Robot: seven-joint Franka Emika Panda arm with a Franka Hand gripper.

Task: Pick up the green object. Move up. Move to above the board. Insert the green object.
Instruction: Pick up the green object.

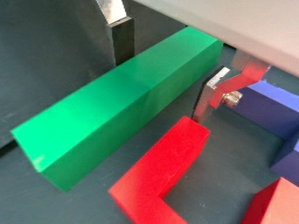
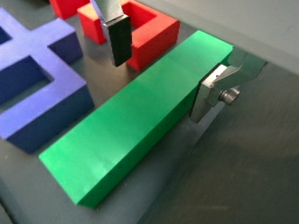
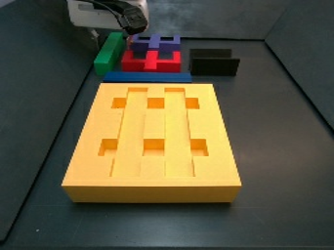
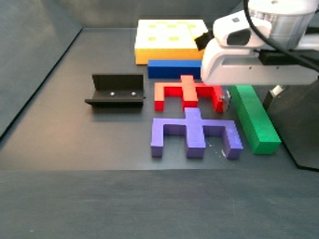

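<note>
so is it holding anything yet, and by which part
Not yet. The gripper has its fingers on either long side of the green object, near its middle, with the bar lying on the floor.

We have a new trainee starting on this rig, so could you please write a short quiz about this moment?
1. True or false: the gripper straddles the green object, one finger on each long side.
2. Which piece lies right beside the green object? A red piece, B fixture, C board.
3. Is the green object in the board yet?

Key: 1 true; 2 A; 3 no, it lies on the floor.
</note>
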